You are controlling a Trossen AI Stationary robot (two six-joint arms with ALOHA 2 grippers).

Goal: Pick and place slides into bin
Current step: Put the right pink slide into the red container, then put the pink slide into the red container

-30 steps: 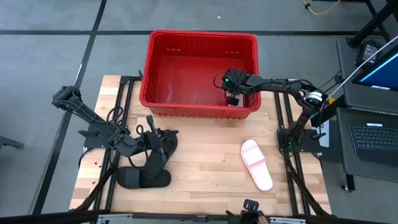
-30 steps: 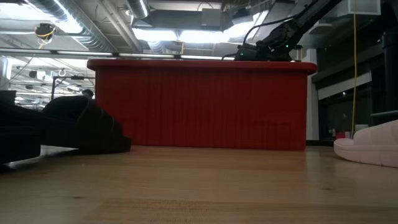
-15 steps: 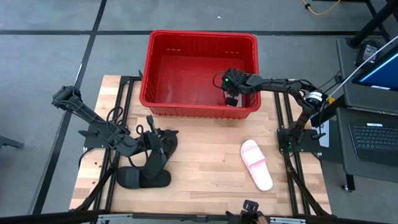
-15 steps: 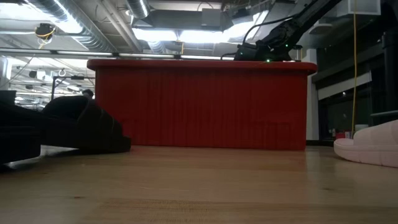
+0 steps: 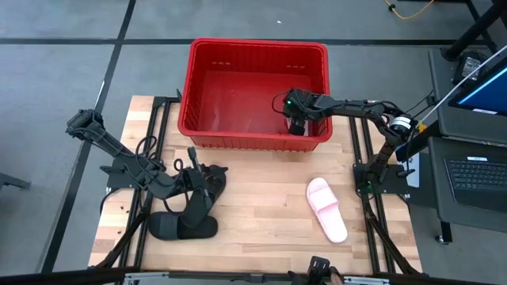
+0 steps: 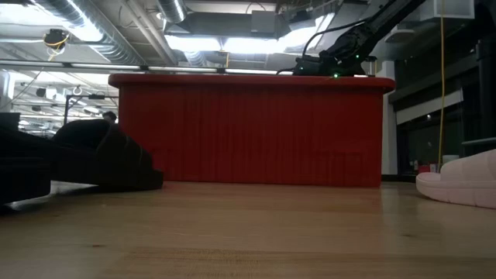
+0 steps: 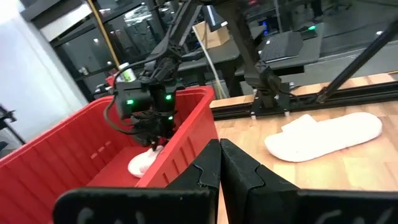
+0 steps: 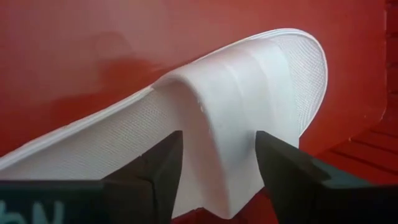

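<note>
Inside red bin (image 5: pixel 207 85), near its front right wall, right gripper (image 8: pixel 214 165) letting go of one pink slide (image 8: pixel 205 124); second pink slide (image 5: pixel 326 208) on open table (image 5: pixel 261 229); two black slides (image 5: pixel 184 227) front left, under left gripper (image 7: pixel 219 163), fingers pressed together.

In the low view the red bin's (image 6: pixel 248 128) front wall hides everything inside it, and the right arm and the body of its hand show above the rim, so only the right fingers are out of sight there. The pink slide on the table (image 6: pixel 459 184) is cut by that picture's right edge, and the black slide (image 6: pixel 101 159) by its left edge. In the right wrist view the pink slide between the fingers (image 8: pixel 236 118) runs off the picture's left edge, while in the high view it is masked by the right hand, and the left hand (image 5: pixel 202 186) blends with the black slides beneath it.
</note>
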